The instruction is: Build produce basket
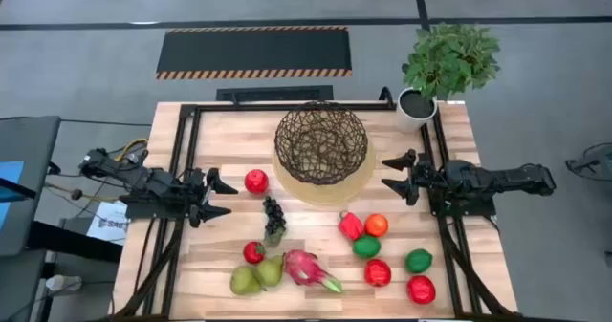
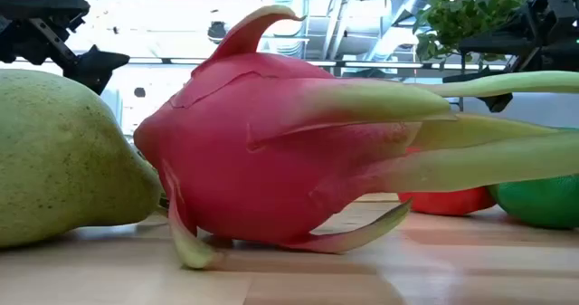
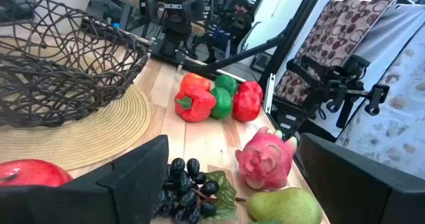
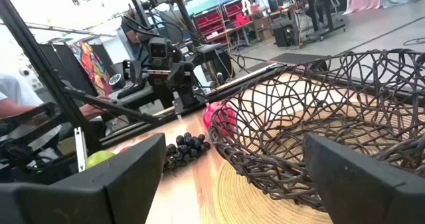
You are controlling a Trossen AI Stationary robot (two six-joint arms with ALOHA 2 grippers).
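high view is showing no readable writing; the basket (image 1: 321,146) is sitting empty at far centre, fruit lying near. left gripper (image 1: 218,197) and right gripper (image 1: 394,176) are hovering with fingers apart. low view: dragon fruit (image 2: 271,156) is blocking most produce.

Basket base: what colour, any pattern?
Pale tan, woven in concentric rings, under the dark brown wire basket. The base shows best in the left wrist view.

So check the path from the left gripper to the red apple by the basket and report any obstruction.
Nothing visible blocks it. The left gripper, open, faces the red apple across bare table; the grapes lie off to the side.
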